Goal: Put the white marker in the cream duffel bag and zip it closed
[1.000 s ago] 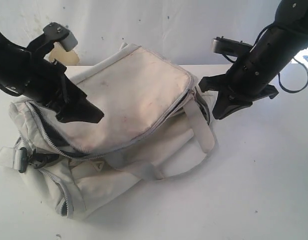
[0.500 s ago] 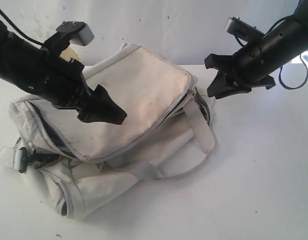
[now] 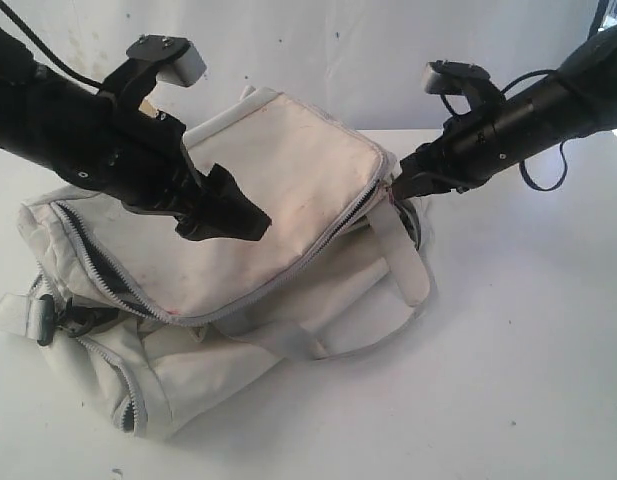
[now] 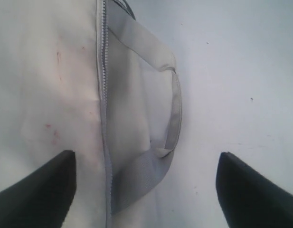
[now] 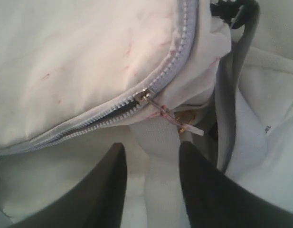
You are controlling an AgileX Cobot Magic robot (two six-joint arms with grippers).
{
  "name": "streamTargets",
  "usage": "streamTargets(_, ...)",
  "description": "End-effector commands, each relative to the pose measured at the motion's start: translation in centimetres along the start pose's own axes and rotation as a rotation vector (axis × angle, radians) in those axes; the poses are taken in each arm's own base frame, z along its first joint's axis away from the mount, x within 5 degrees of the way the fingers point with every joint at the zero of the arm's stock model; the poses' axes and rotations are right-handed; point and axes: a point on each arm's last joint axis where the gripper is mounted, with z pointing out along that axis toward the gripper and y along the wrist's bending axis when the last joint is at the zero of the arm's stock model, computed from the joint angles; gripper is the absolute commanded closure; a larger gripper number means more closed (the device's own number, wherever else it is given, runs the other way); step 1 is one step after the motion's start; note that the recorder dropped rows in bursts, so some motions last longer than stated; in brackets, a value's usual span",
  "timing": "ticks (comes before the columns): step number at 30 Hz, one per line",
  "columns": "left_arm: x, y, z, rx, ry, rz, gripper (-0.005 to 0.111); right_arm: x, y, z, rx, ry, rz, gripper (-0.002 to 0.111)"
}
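Right wrist view, like the left, shows our jaws open, empty. We judge the soft cream fabric duffel bag [image 5: 80,57] limp; grip its small metal zipper pull [image 5: 145,96].

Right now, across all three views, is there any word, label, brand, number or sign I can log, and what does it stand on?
No readable text in any view.
cream duffel bag: only reddish stains on the top flap, no print.
pale tag by the zipper slider: looks blank.
dark mark on the bag's front: too small to read.
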Motion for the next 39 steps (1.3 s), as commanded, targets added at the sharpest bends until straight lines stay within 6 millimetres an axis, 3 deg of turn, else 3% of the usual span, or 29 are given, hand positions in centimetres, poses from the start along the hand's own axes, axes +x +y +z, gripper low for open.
streamTargets(1, -0.1, -0.2, -0.2, -0.004, -0.020, -0.015, 0.002, -0.2, -0.3, 0.5, -0.015, -0.046, -0.047, 0.071)
streamTargets(6, -0.4, -0.3, 0.0, 0.020, -0.058, -0.158, 0.002, -0.9, -0.2, 0.4, -0.042, -0.081, 0.310, 0.071)
streamTargets(10, -0.8, -0.5, 1.2, 0.078, -0.093, -0.239, 0.002, -1.7, 0.1, -0.2, -0.074, -0.054, 0.321, 0.071)
streamTargets(15, -1.5, -1.8, 4.0, 0.192, -0.153, -0.356, 0.002, -2.4, -0.2, -1.6, -0.121, -0.037, 0.538, 0.071)
streamTargets(19, -2.2, -3.0, 6.1, 0.205, -0.227, -0.371, 0.007, -2.5, -1.2, -2.5, -0.116, -0.041, 0.543, 0.071)
streamTargets(22, -2.4, -3.1, 7.5, 0.172, -0.245, -0.379, 0.022, -2.2, -1.9, -3.0, -0.098, -0.039, 0.536, 0.071)
streamTargets(25, -2.3, -3.2, 8.4, 0.162, -0.229, -0.357, 0.039, -1.9, -1.9, -2.9, -0.088, -0.014, 0.346, 0.071)
streamTargets(27, -1.9, -3.0, 8.8, 0.147, -0.194, -0.308, 0.041, -2.0, -1.9, -2.9, -0.098, -0.031, 0.310, 0.071)
streamTargets(29, -1.1, -2.9, 9.0, 0.112, -0.122, -0.247, 0.036, -2.4, -2.1, -2.9, -0.075, -0.074, 0.318, 0.071)
streamTargets(33, -0.2, -2.3, 8.5, 0.014, 0.009, -0.285, 0.022, -2.9, -2.8, -2.9, -0.006, -0.140, 0.326, 0.063)
streamTargets(37, -0.4, -1.4, 6.0, -0.163, 0.069, -0.321, 0.020, -2.9, -2.5, -2.8, -0.024, -0.135, 0.328, 0.054)
streamTargets(39, -0.6, -0.7, 4.2, -0.204, 0.096, -0.461, 0.021, -2.8, -2.3, -2.7, -0.034, -0.120, 0.321, 0.051)
